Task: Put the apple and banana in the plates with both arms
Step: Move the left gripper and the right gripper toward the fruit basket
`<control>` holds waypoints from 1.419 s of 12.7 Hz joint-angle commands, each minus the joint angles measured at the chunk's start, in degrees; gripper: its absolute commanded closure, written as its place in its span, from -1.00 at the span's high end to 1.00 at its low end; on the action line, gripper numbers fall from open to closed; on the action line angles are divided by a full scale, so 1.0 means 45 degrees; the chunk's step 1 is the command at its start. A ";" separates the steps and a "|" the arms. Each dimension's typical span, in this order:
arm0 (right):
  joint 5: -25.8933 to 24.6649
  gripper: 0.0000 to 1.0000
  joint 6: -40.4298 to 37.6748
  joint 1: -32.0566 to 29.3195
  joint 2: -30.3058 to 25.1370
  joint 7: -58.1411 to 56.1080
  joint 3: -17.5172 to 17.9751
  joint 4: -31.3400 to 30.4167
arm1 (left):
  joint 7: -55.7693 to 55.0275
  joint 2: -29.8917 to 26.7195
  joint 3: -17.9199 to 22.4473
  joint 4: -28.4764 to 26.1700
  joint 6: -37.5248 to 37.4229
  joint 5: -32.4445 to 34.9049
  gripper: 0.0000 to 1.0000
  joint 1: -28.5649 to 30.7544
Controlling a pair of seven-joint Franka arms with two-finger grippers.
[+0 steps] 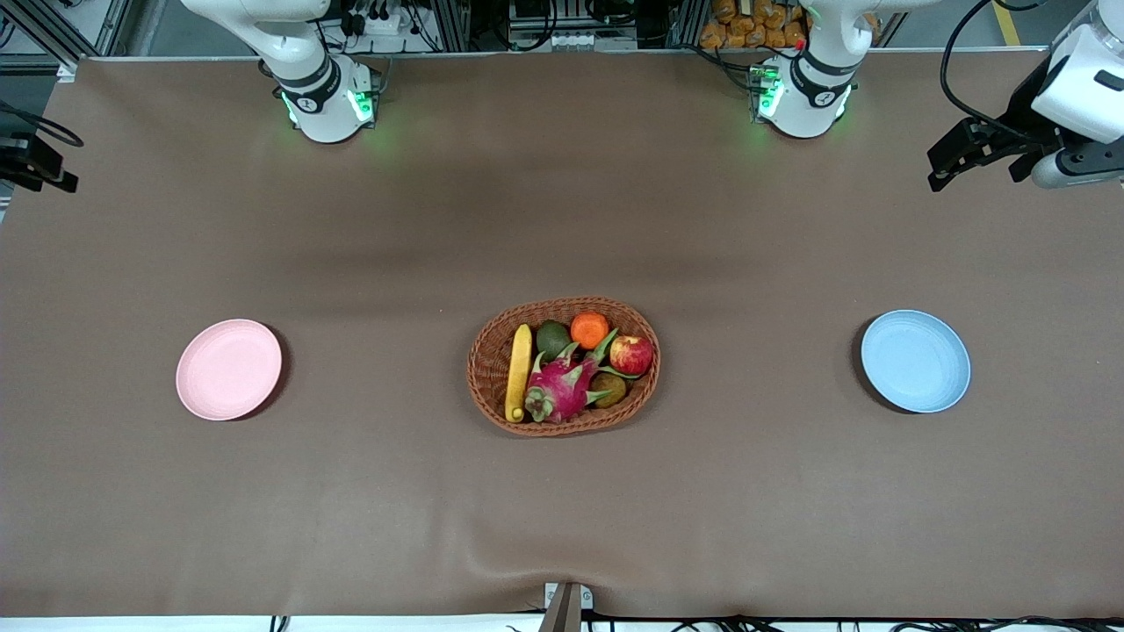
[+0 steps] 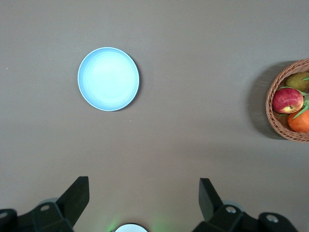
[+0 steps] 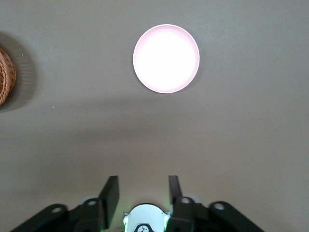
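The red apple (image 1: 631, 355) and the yellow banana (image 1: 519, 372) lie in a woven basket (image 1: 486, 349) at the middle of the table. The apple also shows in the left wrist view (image 2: 287, 100). The pink plate (image 1: 229, 369) lies empty toward the right arm's end and shows in the right wrist view (image 3: 166, 58). The blue plate (image 1: 915, 361) lies empty toward the left arm's end and shows in the left wrist view (image 2: 108, 79). My left gripper (image 2: 143, 191) is open wide and empty, high over its end of the table (image 1: 944, 171). My right gripper (image 3: 142, 191) is open and empty, high over its end (image 1: 53, 175).
The basket also holds an orange (image 1: 589, 329), a pink dragon fruit (image 1: 562, 391), a dark green fruit (image 1: 553, 338) and a brown fruit (image 1: 608, 389). Its rim shows in the left wrist view (image 2: 271, 111) and in the right wrist view (image 3: 6, 77). The arm bases (image 1: 329, 105) stand along the table's edge farthest from the camera.
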 commanded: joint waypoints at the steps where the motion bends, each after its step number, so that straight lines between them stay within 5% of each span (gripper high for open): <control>1: 0.0365 1.00 0.0129 0.0172 -0.0162 0.1074 0.0024 -0.0082 | 0.0265 0.0078 0.0183 0.0251 -0.0201 -0.0182 1.00 -0.0096; 11: 0.0562 1.00 0.0266 0.0173 -0.0142 0.1824 0.0024 -0.0023 | 0.0011 0.0896 -0.0030 0.0212 -0.0027 -0.0241 1.00 -0.0154; 18: 0.0562 1.00 0.0831 0.1596 0.0715 0.1843 0.0024 -0.0062 | -0.5977 0.5229 -0.2199 0.0154 0.4323 -0.0359 1.00 -0.0971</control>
